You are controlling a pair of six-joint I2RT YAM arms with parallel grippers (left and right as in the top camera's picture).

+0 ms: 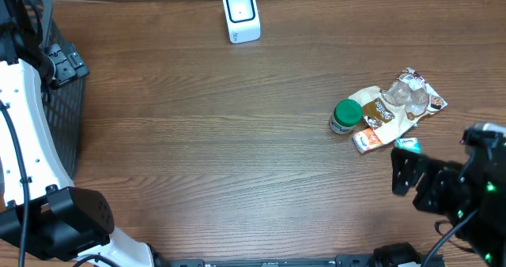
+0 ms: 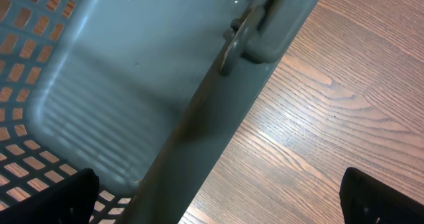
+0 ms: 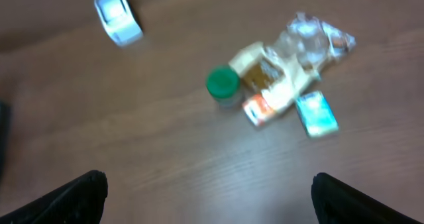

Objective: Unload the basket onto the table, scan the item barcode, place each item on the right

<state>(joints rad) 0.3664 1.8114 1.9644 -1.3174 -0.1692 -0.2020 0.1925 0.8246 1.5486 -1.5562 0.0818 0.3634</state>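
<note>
A small pile of items lies at the right of the table: a green-lidded jar (image 1: pixel 345 115) (image 3: pixel 222 85), an orange box (image 1: pixel 367 140) (image 3: pixel 264 109), a teal box (image 1: pixel 407 144) (image 3: pixel 317 114) and a crinkled snack packet (image 1: pixel 399 99) (image 3: pixel 291 55). The white barcode scanner (image 1: pixel 241 16) (image 3: pixel 117 15) stands at the far edge. My right gripper (image 1: pixel 411 176) (image 3: pixel 209 197) hovers open in front of the pile, holding nothing. My left gripper (image 2: pixel 218 197) is open over the basket's rim, empty.
A dark grey plastic basket (image 1: pixel 63 133) (image 2: pixel 99 85) with a handle (image 2: pixel 235 42) stands at the table's left edge. Bare wooden tabletop (image 1: pixel 221 141) stretches between the basket and the items.
</note>
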